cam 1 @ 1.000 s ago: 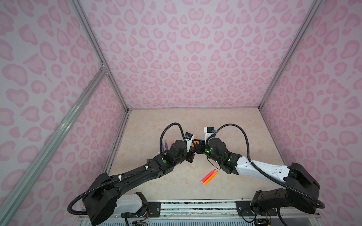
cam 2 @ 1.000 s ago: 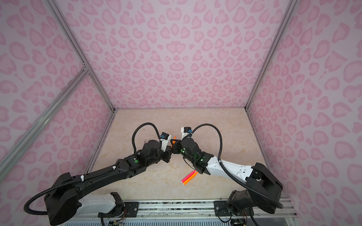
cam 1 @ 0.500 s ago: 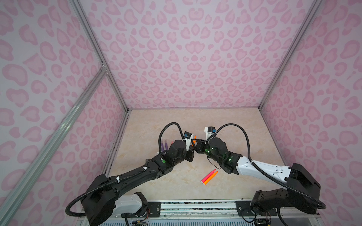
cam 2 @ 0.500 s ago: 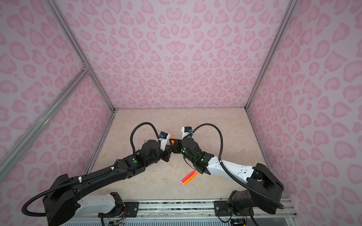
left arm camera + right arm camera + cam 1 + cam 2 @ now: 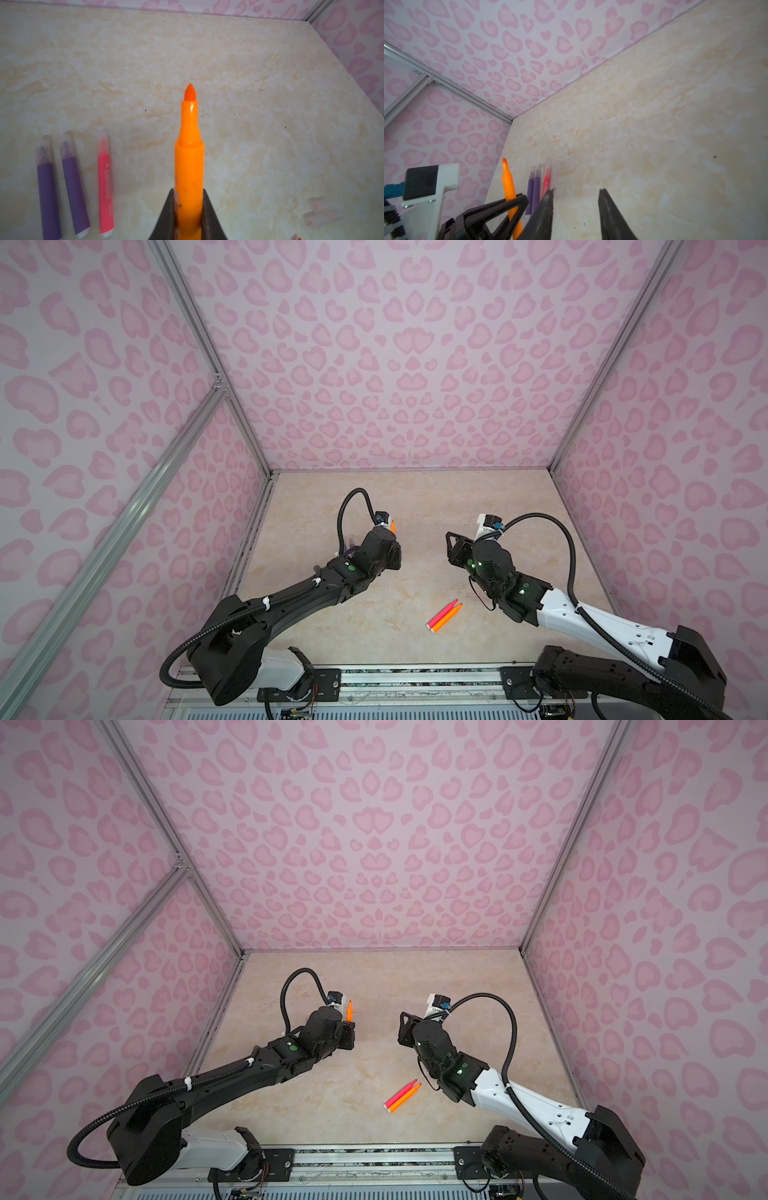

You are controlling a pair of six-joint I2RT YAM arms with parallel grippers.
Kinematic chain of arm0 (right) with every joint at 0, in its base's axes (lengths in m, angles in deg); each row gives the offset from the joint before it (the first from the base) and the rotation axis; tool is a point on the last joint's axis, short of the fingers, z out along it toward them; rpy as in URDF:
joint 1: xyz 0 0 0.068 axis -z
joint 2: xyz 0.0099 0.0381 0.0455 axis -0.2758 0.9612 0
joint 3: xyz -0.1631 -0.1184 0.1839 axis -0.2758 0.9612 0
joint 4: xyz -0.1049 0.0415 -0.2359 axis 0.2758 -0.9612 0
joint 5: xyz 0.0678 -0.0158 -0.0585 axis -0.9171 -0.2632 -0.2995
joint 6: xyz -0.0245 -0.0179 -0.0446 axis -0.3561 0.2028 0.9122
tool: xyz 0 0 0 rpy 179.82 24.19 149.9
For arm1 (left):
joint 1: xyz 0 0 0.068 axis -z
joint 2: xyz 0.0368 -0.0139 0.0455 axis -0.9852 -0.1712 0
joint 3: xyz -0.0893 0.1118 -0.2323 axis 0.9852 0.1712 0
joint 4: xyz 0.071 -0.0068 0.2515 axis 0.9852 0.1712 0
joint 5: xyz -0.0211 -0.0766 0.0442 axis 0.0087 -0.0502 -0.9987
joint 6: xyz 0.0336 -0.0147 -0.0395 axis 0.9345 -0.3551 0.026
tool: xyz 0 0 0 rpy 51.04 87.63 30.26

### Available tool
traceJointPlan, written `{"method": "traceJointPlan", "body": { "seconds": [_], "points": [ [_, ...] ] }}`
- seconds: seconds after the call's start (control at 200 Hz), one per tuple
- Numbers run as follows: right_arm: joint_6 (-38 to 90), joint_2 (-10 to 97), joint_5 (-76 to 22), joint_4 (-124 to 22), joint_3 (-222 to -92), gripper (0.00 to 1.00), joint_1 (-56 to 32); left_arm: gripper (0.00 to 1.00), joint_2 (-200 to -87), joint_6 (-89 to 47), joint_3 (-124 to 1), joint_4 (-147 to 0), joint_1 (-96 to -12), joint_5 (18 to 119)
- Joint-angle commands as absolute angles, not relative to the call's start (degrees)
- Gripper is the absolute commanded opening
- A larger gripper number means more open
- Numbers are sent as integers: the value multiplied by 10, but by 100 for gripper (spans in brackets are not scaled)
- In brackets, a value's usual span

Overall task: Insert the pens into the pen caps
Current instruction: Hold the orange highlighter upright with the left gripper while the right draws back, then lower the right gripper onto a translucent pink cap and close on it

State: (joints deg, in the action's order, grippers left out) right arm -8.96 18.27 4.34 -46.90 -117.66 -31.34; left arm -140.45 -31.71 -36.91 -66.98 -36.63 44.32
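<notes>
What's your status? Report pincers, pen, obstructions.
Left pincer shut on orange pen, tip bare. Right pincer open, empty. Two loose caps on table, blurred; nothing between pincers.

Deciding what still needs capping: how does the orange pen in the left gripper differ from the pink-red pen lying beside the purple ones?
The orange pen is clamped in the left gripper, off the table; the pink-red pen lies flat on it. The orange pen's tip is bare; the pink-red pen's tip sits inside a clear cap. Both have the same slim shape.
</notes>
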Motion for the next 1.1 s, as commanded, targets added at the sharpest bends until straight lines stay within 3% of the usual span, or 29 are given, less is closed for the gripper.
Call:
{"method": "traceJointPlan", "body": {
  "seconds": [0.0,0.185,0.47,0.75,1.095],
  "points": [
    [-157,170,113,-575,-1158,36,-316,3,-1408,-331,-379,-665,-367,442],
    [-248,140,138,-695,-1112,35,-316,3,-1398,-320,-374,-667,-366,431],
    [-300,50,81,-803,-1067,36,-317,3,-1379,-315,-366,-670,-366,429],
    [-310,105,-5,-777,-1030,36,-318,3,-1378,-311,-361,-676,-366,428],
    [-294,178,-14,-751,-1064,37,-315,3,-1374,-309,-362,-675,-366,429]
  ]
}}
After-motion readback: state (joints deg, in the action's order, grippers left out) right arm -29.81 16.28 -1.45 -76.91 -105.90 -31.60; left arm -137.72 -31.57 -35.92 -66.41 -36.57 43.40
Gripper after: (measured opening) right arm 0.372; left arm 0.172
